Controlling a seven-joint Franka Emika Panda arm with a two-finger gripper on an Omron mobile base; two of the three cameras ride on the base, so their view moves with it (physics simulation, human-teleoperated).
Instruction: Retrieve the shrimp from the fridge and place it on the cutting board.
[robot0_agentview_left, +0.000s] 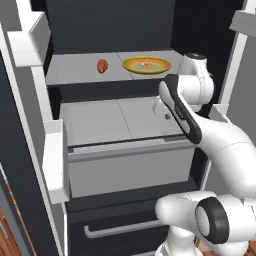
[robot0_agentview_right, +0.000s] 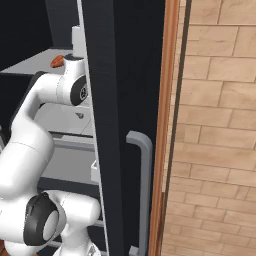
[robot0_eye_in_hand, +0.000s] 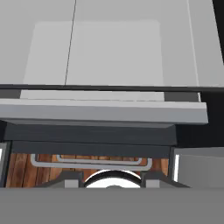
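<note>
— On the far shelf of the fridge (robot0_agentview_left: 30, 150), what is there?
— A tiny shrimp (robot0_agentview_left: 145, 63) sits on a yellow plate (robot0_agentview_left: 160, 67). A reddish-brown lump (robot0_agentview_left: 102, 66) lies to its left.
— Are the robot's fingers holding anything?
— I cannot tell.

shrimp (robot0_agentview_left: 145, 64) – too small to make out | fingers – hidden behind forearm | fridge (robot0_agentview_left: 115, 30) – cropped

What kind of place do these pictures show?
Most likely a home kitchen, rendered. An open fridge has pale shelves and a drawer, with a yellow plate of food on the top shelf. A brick-like tiled wall stands beside it.
</note>
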